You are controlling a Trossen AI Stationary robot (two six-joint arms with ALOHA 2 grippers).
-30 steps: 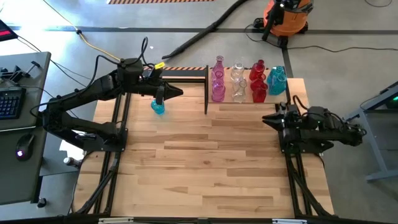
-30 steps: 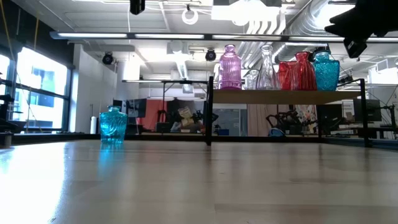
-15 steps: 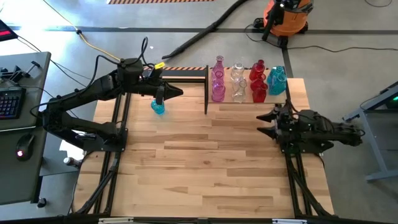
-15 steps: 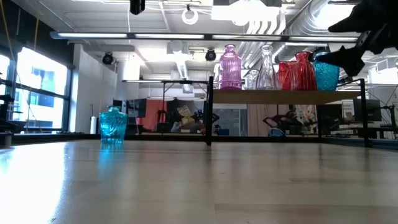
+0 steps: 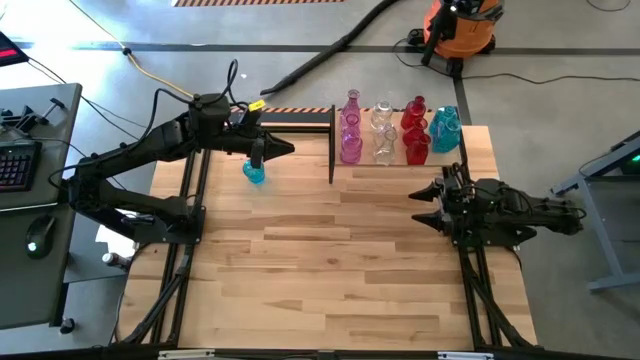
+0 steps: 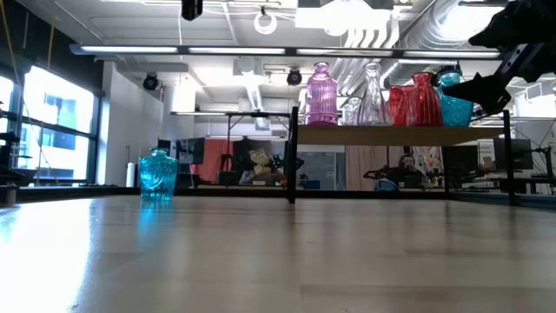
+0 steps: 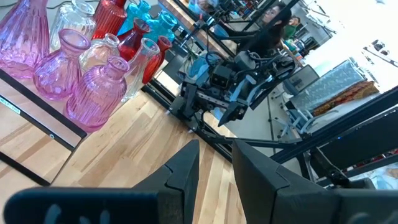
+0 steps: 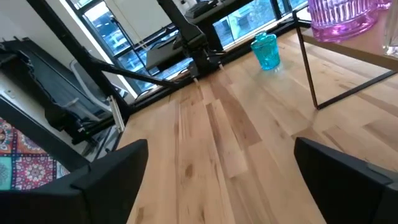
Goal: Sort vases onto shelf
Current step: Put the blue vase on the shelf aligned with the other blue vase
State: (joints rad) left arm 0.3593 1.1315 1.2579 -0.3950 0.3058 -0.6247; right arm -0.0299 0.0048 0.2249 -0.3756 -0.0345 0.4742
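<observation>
High view shows the shelf [image 5: 470,160] at the far right part of the bench [image 5: 330,260], already carrying the grouped vases [image 5: 395,135]: pink at the shelf's left end, then clear, red and teal toward its right end. One teal vase [image 5: 254,172] stands alone on the bench, well left of the shelf's left post, upright.

Directly above that lone vase hangs the left end effector [image 5: 262,153]; its fingers [image 7: 186,168] stand slightly apart with nothing between them, and it does not touch the vase. The right end effector [image 5: 428,196] sits just in front of the shelf's right half, fingers spread wide and empty, apart from the shelved vases.

As a judgement, the teal vase left of the shelf is the remaining piece to move. It looks like thin, ribbed, translucent glass: light, rigid, smooth enough to slip, and liable to crack or tip if knocked or pinched hard. Its squat body seems broad, so the narrower neck below the lip looks the surer place to close on, squarely from above, with gentle force. Carrying it upright would suit, and setting it down beside the teal pieces at the shelf's right end calls for care, since the vases there stand close together and a nudge could topple them.
</observation>
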